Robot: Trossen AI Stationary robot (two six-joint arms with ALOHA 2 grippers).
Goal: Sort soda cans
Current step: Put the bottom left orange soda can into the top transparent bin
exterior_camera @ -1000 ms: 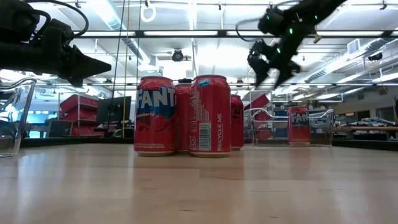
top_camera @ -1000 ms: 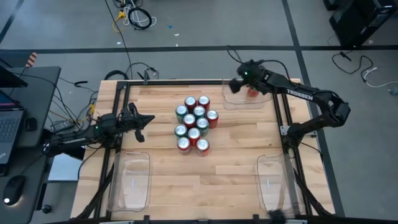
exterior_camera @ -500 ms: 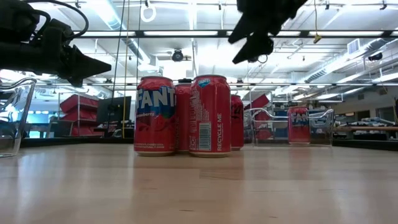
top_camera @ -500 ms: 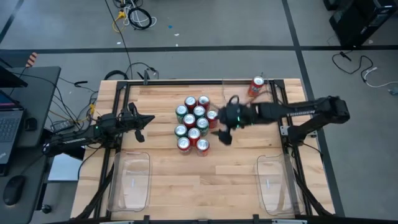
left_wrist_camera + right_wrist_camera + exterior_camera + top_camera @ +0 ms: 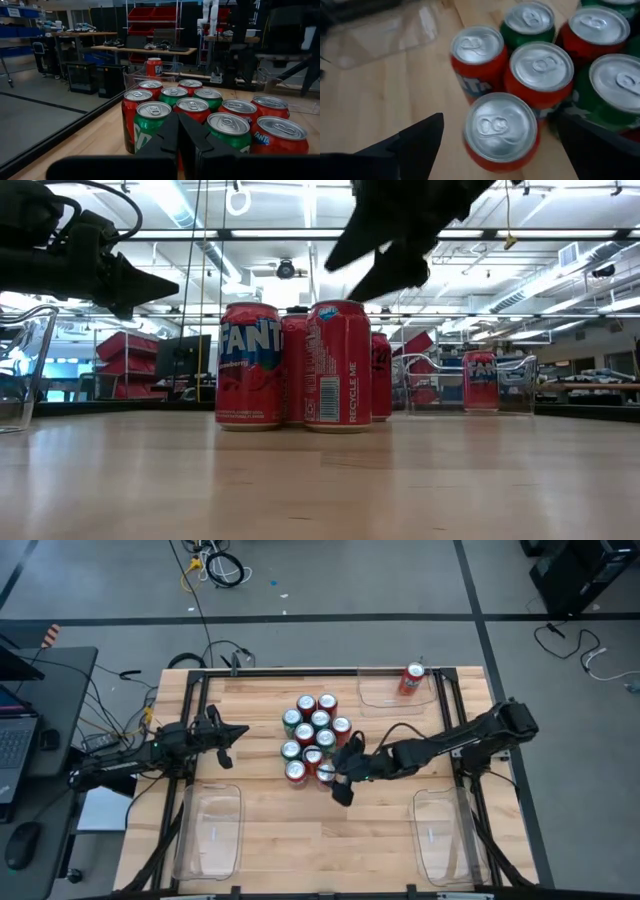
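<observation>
Several red and green soda cans [image 5: 312,738] stand upright in a tight cluster mid-table, also seen as the cluster [image 5: 300,365] in the low view. One more red can [image 5: 412,678] stands inside the far-right clear bin [image 5: 385,692]. My right gripper [image 5: 343,772] is open and hovers above the cluster's near-right corner. In the right wrist view its fingers stand on either side of a red can [image 5: 501,127] without touching it. My left gripper [image 5: 238,734] is shut and waits level, left of the cluster, pointing at the cans [image 5: 200,110].
A clear bin [image 5: 210,830] lies at the near-left and another clear bin [image 5: 440,835] at the near-right. Bare wood lies between the cluster and the near edge. Black frame rails run along the table's left and right sides.
My right gripper, open throughout, has left the far-right bin, where the red can stays standing. It has swung toward the table's left and near edge and now hangs over the cluster's near-right corner. The cans have not moved.
</observation>
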